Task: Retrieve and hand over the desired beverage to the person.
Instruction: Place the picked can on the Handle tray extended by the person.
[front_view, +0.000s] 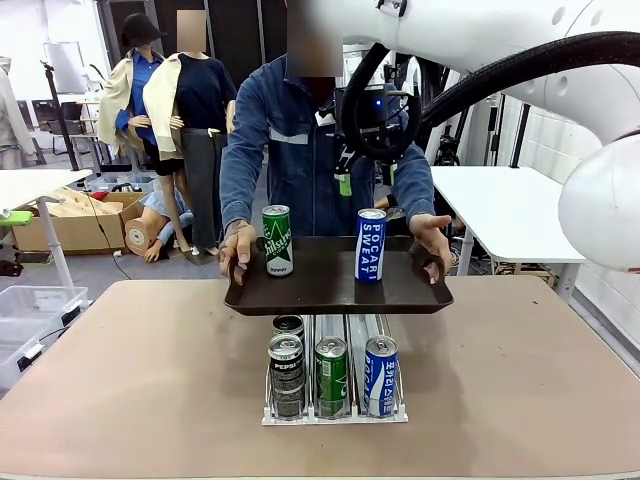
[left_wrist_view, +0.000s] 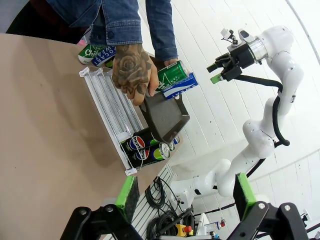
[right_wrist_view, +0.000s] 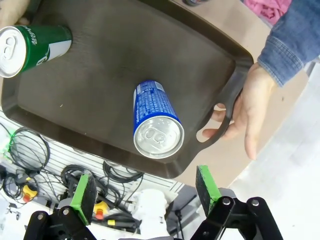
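Observation:
The person (front_view: 300, 150) stands at the far side and holds a dark brown tray (front_view: 320, 285) by both handles above the table. On it stand a green can (front_view: 277, 240) to the left and a blue Pocari Sweat can (front_view: 371, 244) to the right. My right gripper (front_view: 367, 185) hangs open just above the blue can. In the right wrist view the blue can (right_wrist_view: 157, 120) lies straight ahead between the open fingers of my right gripper (right_wrist_view: 145, 187), with the green can (right_wrist_view: 30, 50) far off at the tray's (right_wrist_view: 100, 90) other end. My left gripper (left_wrist_view: 186, 192) is open, high and to the side, holding nothing.
Under the tray, a clear can rack (front_view: 350, 325) sits on the tan table (front_view: 150, 380) with a Pepsi can (front_view: 286, 375), a green can (front_view: 331, 375) and a blue can (front_view: 380, 375) at its front. The person's hand (right_wrist_view: 250, 110) grips the tray handle close to my right gripper.

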